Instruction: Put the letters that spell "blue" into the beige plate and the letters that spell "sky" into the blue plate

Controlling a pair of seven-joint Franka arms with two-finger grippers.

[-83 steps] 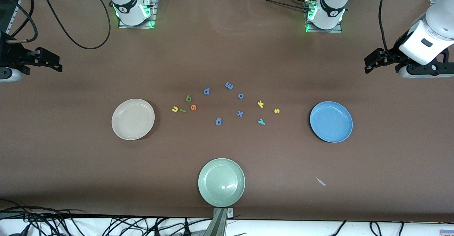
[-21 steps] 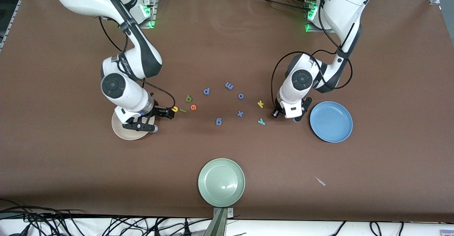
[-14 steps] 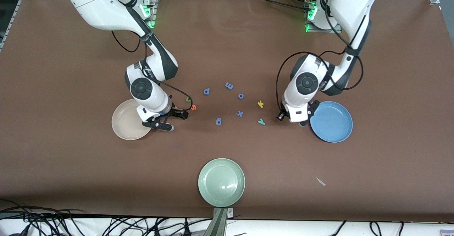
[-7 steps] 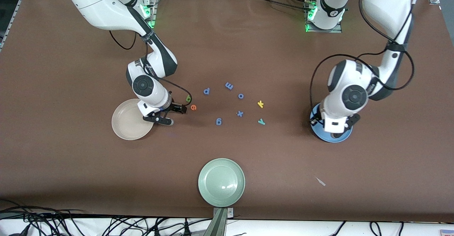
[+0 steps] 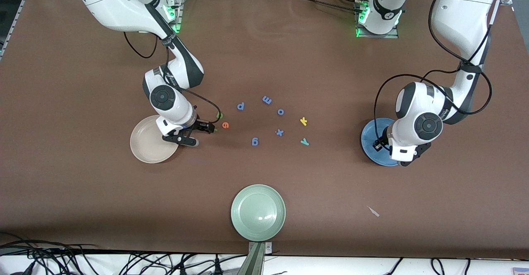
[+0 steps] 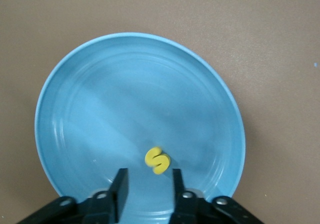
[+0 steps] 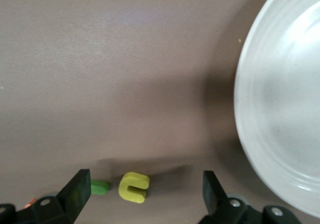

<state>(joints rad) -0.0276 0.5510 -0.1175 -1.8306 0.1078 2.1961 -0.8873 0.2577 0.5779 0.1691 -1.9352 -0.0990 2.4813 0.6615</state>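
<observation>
My left gripper (image 6: 148,185) hangs open over the blue plate (image 6: 100,109), whose rim shows in the front view (image 5: 370,142). The yellow s (image 6: 157,160) lies loose in the plate just past the fingertips. My right gripper (image 7: 145,191) is open wide, low over the table beside the beige plate (image 7: 280,109), also in the front view (image 5: 144,144). The yellow u (image 7: 134,187) and light green l (image 7: 100,187) lie between its fingers. In the front view the dark green b (image 5: 219,115), orange e (image 5: 225,125), yellow k (image 5: 303,121) and teal y (image 5: 304,142) lie on the table.
Blue letters p (image 5: 241,106), m (image 5: 267,99), o (image 5: 280,111), x (image 5: 279,132) and g (image 5: 255,142) lie mid-table. A pale green plate (image 5: 258,212) sits near the front edge, with a small white scrap (image 5: 373,211) toward the left arm's end.
The left gripper carried the s over the blue plate, opened and let it go. The right gripper moved far down and across toward the beige plate, still open around the u.
</observation>
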